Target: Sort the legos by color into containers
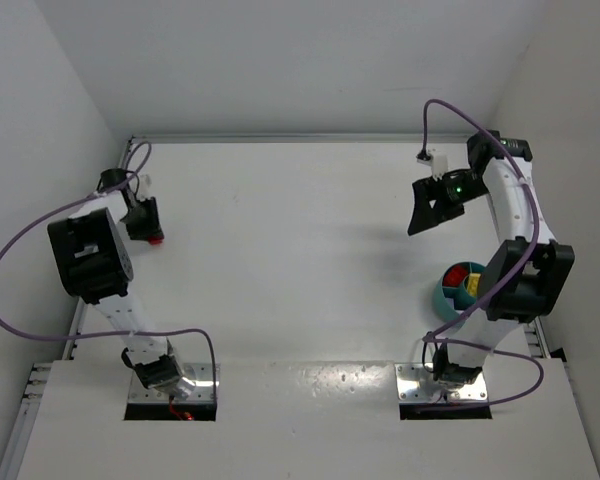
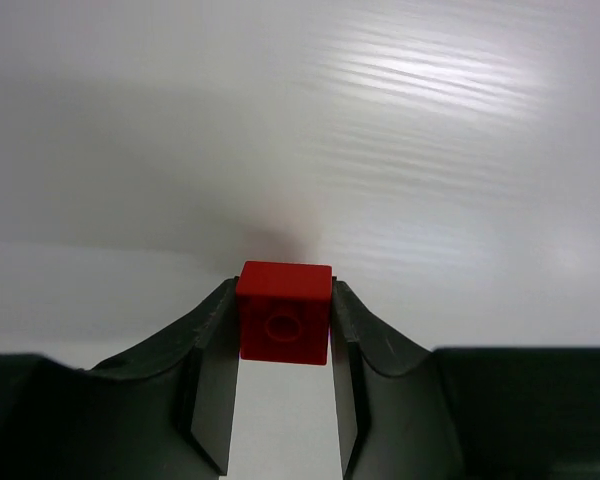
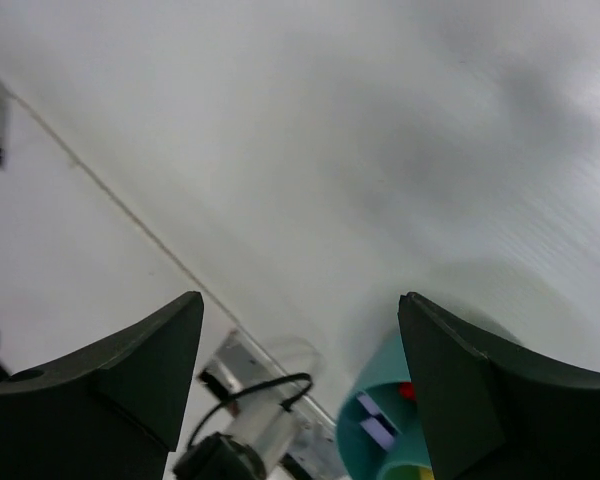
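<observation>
A small red lego (image 2: 284,312) sits between the fingertips of my left gripper (image 2: 284,320), both pads pressed against its sides; from above the same red lego (image 1: 155,238) shows just below that gripper (image 1: 145,222) at the table's far left. The round teal container (image 1: 458,290) stands at the right, partly hidden by the right arm, with red and yellow legos visible in its compartments. My right gripper (image 1: 432,205) hangs open above the table, up and left of the dish. In its wrist view the gripper (image 3: 300,310) is empty and the container's rim (image 3: 375,385) shows below.
White walls close in the table at the left, back and right. The right arm's base plate (image 1: 442,385) and purple cable lie near the dish. The left arm's base (image 1: 170,385) sits at the near edge.
</observation>
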Action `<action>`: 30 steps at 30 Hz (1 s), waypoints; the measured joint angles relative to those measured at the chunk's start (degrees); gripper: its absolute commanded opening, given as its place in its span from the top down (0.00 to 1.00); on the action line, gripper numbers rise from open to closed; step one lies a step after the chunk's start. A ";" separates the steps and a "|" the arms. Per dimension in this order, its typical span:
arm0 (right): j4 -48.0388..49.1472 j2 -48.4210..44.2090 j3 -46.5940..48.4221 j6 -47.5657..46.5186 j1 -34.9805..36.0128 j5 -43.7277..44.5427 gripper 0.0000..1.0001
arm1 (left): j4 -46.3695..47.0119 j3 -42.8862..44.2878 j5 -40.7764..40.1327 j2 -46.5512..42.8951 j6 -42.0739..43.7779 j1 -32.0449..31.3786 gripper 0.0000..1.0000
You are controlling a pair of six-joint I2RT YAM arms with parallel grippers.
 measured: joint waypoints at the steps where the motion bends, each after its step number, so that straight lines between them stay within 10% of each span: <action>1: -0.11 0.09 -0.98 0.66 0.17 -1.75 0.22 | 0.02 -2.62 2.80 -2.95 0.68 -2.16 0.88; 11: -0.26 1.99 -6.93 6.23 0.90 -17.57 0.22 | 9.25 -10.38 18.14 -27.17 0.00 -38.69 0.90; 30: 0.04 -2.64 -20.92 13.42 1.66 -32.50 0.31 | 10.29 2.45 11.54 -16.92 4.24 -76.63 0.93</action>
